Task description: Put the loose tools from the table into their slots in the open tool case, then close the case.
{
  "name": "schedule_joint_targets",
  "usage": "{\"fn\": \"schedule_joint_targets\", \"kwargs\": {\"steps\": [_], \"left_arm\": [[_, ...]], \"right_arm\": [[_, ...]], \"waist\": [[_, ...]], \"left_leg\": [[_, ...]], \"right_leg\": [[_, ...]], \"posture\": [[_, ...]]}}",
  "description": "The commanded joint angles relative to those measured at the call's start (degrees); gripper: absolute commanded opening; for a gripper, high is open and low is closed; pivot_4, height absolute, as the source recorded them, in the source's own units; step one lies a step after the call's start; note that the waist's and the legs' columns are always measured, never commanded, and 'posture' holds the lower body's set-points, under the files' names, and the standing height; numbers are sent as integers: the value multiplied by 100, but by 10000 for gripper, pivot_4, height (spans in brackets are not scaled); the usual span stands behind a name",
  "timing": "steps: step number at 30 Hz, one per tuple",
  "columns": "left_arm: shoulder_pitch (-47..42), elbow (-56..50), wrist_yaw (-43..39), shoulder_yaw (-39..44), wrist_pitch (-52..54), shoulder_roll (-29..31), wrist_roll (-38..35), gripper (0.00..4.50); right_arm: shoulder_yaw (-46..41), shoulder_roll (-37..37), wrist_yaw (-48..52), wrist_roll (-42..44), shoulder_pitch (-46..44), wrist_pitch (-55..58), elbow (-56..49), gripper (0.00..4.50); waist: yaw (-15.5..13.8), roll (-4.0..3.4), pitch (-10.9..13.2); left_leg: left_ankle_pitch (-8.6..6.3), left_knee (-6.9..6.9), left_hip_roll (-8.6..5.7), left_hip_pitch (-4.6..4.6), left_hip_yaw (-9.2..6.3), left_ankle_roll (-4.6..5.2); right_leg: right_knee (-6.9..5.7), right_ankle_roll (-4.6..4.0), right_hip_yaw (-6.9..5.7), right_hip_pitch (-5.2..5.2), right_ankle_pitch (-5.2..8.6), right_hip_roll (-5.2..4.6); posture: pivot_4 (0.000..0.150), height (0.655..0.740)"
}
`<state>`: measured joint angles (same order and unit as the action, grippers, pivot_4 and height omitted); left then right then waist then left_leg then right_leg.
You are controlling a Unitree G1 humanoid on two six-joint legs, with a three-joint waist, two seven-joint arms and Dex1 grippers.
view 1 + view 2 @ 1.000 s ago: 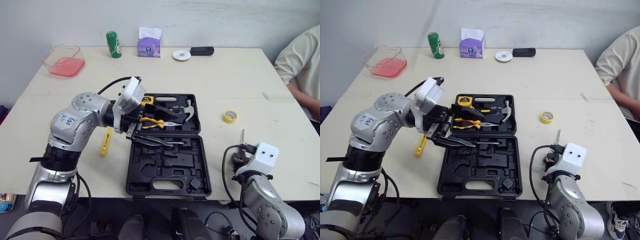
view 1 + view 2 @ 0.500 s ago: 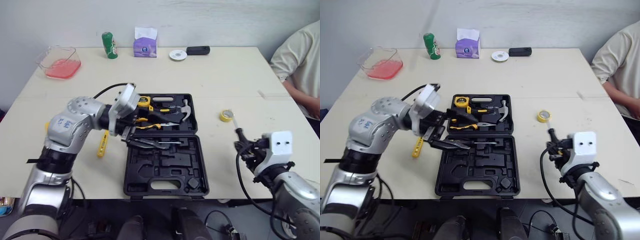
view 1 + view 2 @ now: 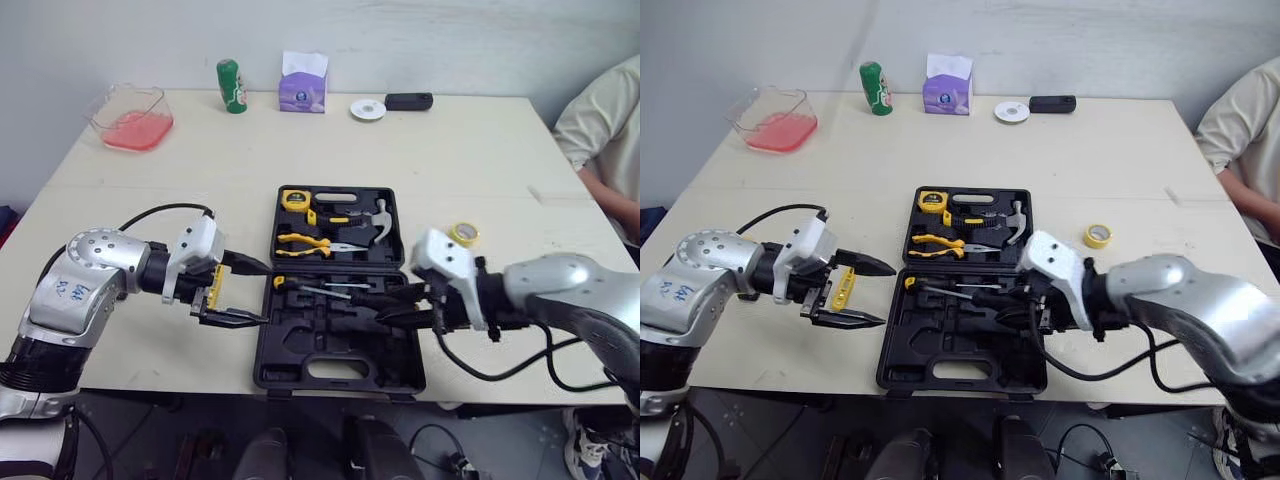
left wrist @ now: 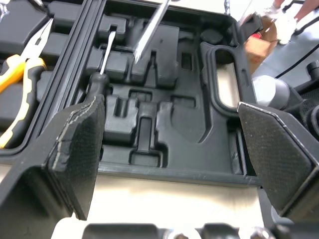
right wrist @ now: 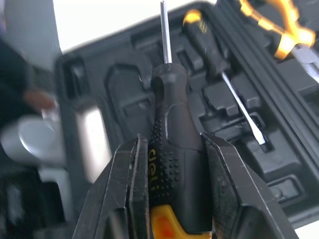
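The black tool case (image 3: pixel 300 345) lies open on the pale surface (image 3: pixel 480 150), both halves flat. The lid half with the carry handle is nearest the robot. The far half holds a yellow tape measure (image 3: pixel 294 198), yellow-handled pliers (image 3: pixel 310 241) and a hammer (image 3: pixel 378 222), each in its moulded slot.

The right gripper (image 5: pixel 172 149) reaches in from the right over the near half. Its jaws pinch the black ribbed handle of a screwdriver (image 5: pixel 169 99), with the handle's yellow end back towards the wrist. The thin shaft points across the case towards the robot's left. It sits over the moulded recesses, and whether the tip touches the plastic cannot be told. A second screwdriver (image 3: pixel 320 291), with a black and yellow handle, lies in the near half close to the hinge, just beside the held one.

The left gripper (image 3: pixel 885 294) hovers by the case's left edge at the level of the hinge. Its jaws are spread wide with nothing between them. In the left wrist view the two pads (image 4: pixel 82 144) frame the near half of the case. A yellow tool (image 3: pixel 843 287) lies loose on the surface, partly behind this gripper and apart from the case.

A roll of yellow tape (image 3: pixel 462 233) sits on the surface to the right of the case's far half
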<state>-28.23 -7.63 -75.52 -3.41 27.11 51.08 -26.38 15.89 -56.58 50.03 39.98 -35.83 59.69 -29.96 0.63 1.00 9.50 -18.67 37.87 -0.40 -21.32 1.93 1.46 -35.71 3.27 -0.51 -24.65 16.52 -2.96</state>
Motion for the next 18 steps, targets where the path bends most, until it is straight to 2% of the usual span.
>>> {"fn": "schedule_joint_targets", "kwargs": {"steps": [1, 6, 18], "left_arm": [[40, -231, 83, 41, -129, 14, 87, 45000], [179, -309, 146, 80, -144, -5, 95, 45000], [98, -266, 229, 72, -96, -57, 69, 45000]], "right_arm": [[719, -34, 576, -846, -398, -556, 445, 10952], [1086, 362, 849, -1369, -833, -754, 1127, 10952], [1175, 724, 1218, -1933, -959, -760, 1477, 10952]], "waist": [[-23, 0, 0], [-34, -1, 0], [-31, -1, 1]], "left_leg": [[-1, 1, 0, -2, 0, 1], [-6, 8, 0, -3, 3, 1], [-7, 9, 0, -2, 3, -4]], "right_leg": [[1, 0, -1, 0, 0, -2], [-4, 0, 0, -3, 0, -2], [-14, -2, -1, -7, 1, -3]], "posture": [[1500, 7400], [1500, 7400], [1500, 7400]]}}
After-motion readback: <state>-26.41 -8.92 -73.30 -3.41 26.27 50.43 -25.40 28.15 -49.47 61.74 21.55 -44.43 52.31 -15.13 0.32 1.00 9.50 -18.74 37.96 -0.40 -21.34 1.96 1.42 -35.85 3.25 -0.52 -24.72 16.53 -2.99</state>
